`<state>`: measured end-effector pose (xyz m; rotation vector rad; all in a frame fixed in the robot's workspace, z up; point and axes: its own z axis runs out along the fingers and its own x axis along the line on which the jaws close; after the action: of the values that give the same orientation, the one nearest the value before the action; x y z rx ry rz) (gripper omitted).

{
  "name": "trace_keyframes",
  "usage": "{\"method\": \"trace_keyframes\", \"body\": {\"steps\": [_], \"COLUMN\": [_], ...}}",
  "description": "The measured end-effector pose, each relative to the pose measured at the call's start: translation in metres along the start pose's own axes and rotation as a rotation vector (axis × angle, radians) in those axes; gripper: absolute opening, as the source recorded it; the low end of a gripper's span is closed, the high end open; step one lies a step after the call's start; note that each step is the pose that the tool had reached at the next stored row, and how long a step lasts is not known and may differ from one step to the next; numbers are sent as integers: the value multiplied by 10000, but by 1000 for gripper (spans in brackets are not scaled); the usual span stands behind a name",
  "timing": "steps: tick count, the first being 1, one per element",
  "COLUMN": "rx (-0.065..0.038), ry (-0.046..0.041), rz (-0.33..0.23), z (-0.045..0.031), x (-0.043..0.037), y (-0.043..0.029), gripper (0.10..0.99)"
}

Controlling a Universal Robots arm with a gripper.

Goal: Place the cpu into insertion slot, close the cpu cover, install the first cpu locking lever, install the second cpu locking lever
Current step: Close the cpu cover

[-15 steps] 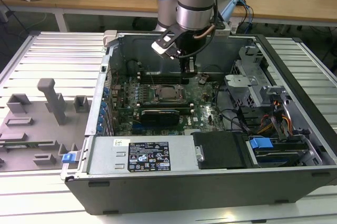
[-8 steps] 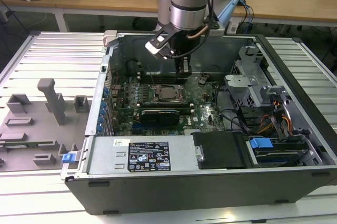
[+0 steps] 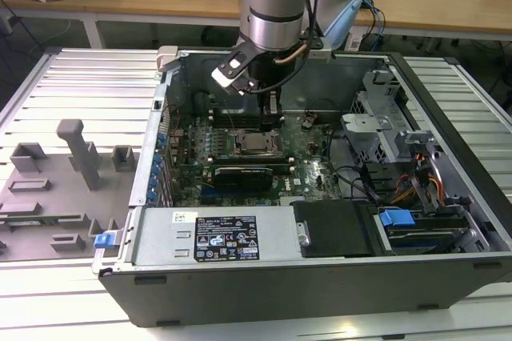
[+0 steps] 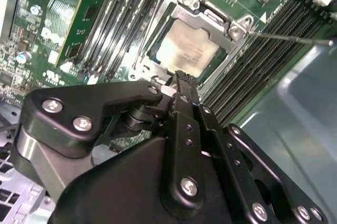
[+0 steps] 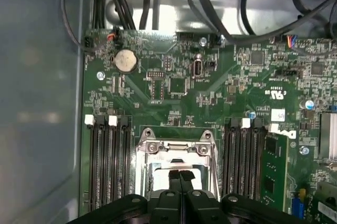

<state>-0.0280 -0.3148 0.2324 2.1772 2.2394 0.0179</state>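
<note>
- An open grey metal computer case (image 3: 320,293) lies on its side on a ribbed aluminium table (image 3: 80,85), with a green motherboard (image 3: 312,149) on its floor.
- The silver and pale-blue robot arm (image 3: 276,5) comes down from 12 o'clock in the exterior view. Its black gripper (image 3: 270,113) hangs just above the board, near the middle of the case.
- In both wrist views the gripper's (image 4: 179,77) (image 5: 179,174) two black fingers are pressed together with no gap visible. Nothing is pinched between them.
- The square, metal-rimmed insertion slot (image 3: 258,146) sits at about 6 o'clock from the gripper in the exterior view, close beneath it.
- The small, flat, pale silvery-beige cpu (image 4: 187,50) lies seated in that slot.
- The thin silvery cpu cover (image 4: 157,33) (image 5: 176,145) lies down around the chip, which shows through the cover's square window. The fingertips hover at the cover's edge, and I cannot tell whether they touch it.
- A thin steel wire lever (image 4: 287,37) runs out from one corner of the cover, across the long black memory slots (image 4: 263,61) (image 5: 108,166) that flank the socket on both sides.
- A round silver coin battery (image 5: 125,61) sits on the board, well apart from the socket.
- A grey foam tray of moulded blocks (image 3: 48,197) rests at 9 o'clock from the case.
</note>
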Motion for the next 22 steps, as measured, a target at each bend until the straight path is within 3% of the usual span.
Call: {"method": "trace_keyframes", "body": {"steps": [2,8,22], "rx": [0,2,-6], "ry": [1,0,-37], "rz": [1,-59,-3129], "z": [44,57,65], "x": [-12,-17,-17], "y": [-77,-93,-93], "gripper": [106,106,106]}}
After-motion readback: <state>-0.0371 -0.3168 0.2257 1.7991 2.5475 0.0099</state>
